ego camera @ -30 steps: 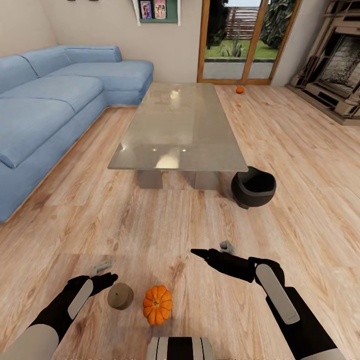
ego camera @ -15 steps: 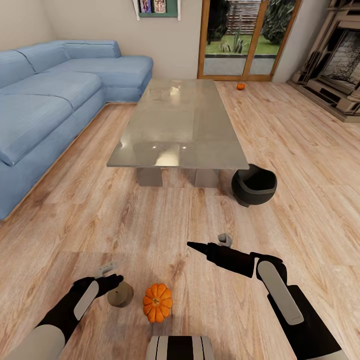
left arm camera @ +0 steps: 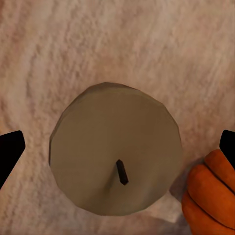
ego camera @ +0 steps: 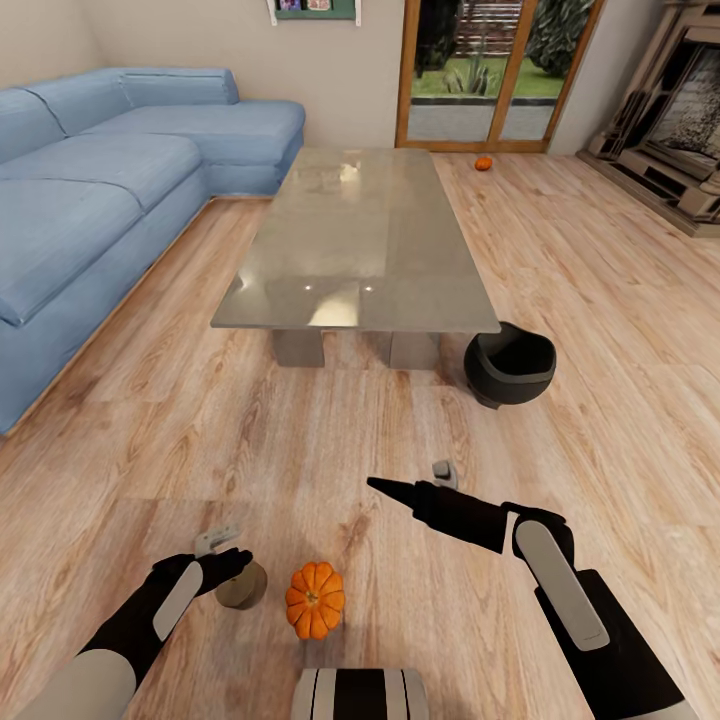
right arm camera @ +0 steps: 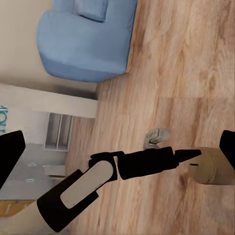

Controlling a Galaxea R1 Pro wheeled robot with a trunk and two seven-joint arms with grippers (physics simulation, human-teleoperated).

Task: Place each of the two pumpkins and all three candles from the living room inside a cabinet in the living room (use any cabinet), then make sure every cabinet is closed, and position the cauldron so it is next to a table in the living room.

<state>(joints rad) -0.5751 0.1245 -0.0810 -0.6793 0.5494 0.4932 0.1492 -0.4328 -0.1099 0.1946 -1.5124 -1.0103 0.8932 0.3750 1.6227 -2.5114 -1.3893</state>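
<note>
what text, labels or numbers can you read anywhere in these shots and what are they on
No readable text in any view.
Framed pictures on the wall above the sofa: too small and cropped to read.
Teal marks on the white surface at the edge of the right wrist view: cut off, unreadable.
Candle, pumpkin, cauldron, table: no markings.

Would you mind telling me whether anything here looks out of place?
Yes: a pumpkin and a candle sit on the bare floor, and a second pumpkin lies by the glass doors. Nothing looks spilled or broken.
</note>
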